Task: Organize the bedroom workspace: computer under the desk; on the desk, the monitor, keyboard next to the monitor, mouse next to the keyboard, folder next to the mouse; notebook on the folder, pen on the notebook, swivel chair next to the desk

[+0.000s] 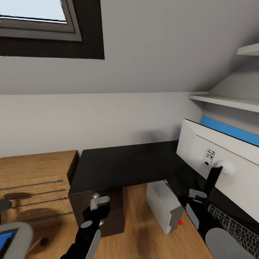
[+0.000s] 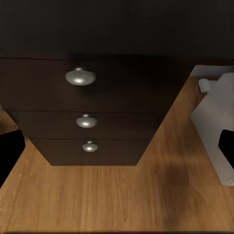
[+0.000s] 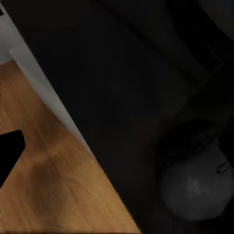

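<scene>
The black-topped desk wraps around the room's corner. On its right wing stands the monitor, white back towards me, with the keyboard lying in front of it. The grey computer with its red light sits on the floor under the desk. At the lower left is the swivel chair, a corner of the blue folder on its seat. My left gripper hangs open before the black drawer unit. My right gripper is open over the desk edge, close to the dark mouse.
A low wooden chest of drawers stands left of the desk. White wall shelves hang above the monitor, with a blue panel behind it. A skylight is set in the sloped ceiling. Wood floor lies between drawer unit and computer.
</scene>
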`<state>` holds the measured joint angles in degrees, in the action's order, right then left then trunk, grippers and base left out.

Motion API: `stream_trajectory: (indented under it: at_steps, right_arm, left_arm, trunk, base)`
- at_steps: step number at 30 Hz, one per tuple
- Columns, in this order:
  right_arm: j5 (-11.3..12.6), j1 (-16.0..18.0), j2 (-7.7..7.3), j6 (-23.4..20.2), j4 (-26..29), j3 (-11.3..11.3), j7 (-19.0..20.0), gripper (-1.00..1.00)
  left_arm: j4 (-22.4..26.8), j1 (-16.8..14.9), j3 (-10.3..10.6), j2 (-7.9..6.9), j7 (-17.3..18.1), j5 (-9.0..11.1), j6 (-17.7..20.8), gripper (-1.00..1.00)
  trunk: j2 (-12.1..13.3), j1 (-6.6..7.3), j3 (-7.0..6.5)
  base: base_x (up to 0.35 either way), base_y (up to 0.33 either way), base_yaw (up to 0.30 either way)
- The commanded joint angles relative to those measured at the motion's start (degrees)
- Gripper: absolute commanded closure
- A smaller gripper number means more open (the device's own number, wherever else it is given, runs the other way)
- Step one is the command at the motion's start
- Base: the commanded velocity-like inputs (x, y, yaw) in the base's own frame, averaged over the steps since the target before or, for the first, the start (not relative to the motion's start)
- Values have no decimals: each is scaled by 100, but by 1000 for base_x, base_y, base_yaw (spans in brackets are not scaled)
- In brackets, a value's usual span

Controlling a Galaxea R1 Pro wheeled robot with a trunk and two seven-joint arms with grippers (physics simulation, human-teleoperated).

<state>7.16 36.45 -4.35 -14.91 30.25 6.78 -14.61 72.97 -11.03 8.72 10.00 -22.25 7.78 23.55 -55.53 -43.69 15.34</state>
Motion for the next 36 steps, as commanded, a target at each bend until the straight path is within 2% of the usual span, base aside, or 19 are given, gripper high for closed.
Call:
stream_trajectory:
  at_steps: [1,14,23,36]
  right_arm:
    - [63,2,-2,-22,14,-10,-30,-100]
    - [72,2,3,3,66,-10,-25,-100]
    - [75,2,-3,6,67,-13,-13,-100]
    - [70,2,4,24,64,-29,-6,-100]
  left_arm:
    - [7,-4,8,0,-46,57,17,-100]
    - [22,-4,-6,0,-50,57,18,-100]
    - [24,-4,-10,0,-52,57,18,-100]
    - [24,-4,-6,0,-52,57,18,-100]
  trunk:
    - [-6,1,8]
    - [-6,1,-12]
    - [-6,1,-36]
    - [-6,1,-38]
  base:
    - [-206,86,0]
    - [-195,102,-57]
    - [-23,14,-158]
    - [65,0,-13]
